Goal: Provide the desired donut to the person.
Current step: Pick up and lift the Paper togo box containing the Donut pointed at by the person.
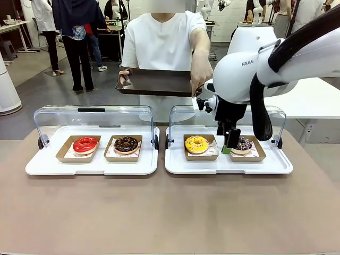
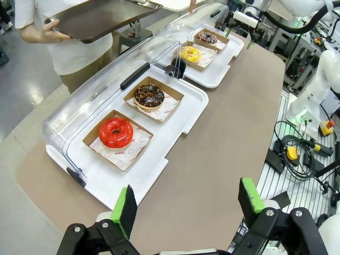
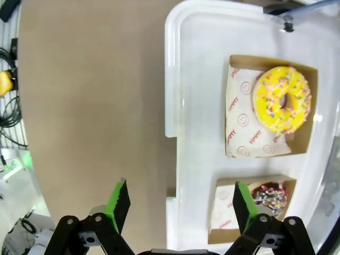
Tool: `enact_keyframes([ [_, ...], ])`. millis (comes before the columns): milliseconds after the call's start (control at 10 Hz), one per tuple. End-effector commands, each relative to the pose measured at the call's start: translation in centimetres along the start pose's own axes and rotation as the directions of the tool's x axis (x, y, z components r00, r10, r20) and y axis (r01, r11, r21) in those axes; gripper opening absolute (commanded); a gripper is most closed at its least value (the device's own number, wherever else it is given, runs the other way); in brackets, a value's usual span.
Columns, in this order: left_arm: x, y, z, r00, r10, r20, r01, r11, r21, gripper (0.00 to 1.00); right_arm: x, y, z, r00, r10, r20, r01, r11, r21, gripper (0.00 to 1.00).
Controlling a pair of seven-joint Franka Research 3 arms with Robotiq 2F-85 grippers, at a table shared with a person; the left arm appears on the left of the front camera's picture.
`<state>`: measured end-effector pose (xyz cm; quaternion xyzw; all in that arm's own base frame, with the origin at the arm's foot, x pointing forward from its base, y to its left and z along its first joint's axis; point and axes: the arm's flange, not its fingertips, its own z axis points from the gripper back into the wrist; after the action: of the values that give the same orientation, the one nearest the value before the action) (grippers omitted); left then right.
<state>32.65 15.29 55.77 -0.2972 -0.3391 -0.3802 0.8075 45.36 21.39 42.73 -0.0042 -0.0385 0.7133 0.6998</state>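
Jaws on my right gripper (image 3: 178,199) stand apart and empty, hanging over the near rim of the white tray (image 1: 276,164), seemingly just beside the dark sprinkled donut (image 1: 244,144). My left gripper (image 2: 188,204) is spread wide too, above the table (image 2: 212,133). The person (image 1: 162,42) holds a dark tray (image 1: 156,82) opposite.

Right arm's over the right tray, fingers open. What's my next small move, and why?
Probably shift the right gripper sideways over the sprinkled chocolate donut: its open fingers straddle the white tray's rim, with the donut's box under only one finger.
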Motion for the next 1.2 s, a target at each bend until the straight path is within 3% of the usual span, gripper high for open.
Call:
enact_keyframes([
  [0, 0.1, 0.1, 0.1, 1.0, -0.008, 0.02, 0.008, 1.0, -0.008, 1.0, 0.8, -1.3, -1.4, 1.0, -0.007, -0.017, 0.007, 1.0, 0.003, 1.0],
  [500, 0.1, 0.1, 0.1, 1.0, -0.008, 0.02, 0.008, 1.0, -0.008, 1.0, 1.9, -3.0, -4.6, 0.998, 0.023, -0.062, -0.02, 0.999, 0.038, 1.0],
  [1100, 0.1, 0.1, 0.1, 1.0, -0.008, 0.02, 0.008, 1.0, -0.008, 1.0, 2.0, -5.1, -7.2, 0.999, 0.014, -0.045, -0.011, 0.998, 0.06, 1.0],
])
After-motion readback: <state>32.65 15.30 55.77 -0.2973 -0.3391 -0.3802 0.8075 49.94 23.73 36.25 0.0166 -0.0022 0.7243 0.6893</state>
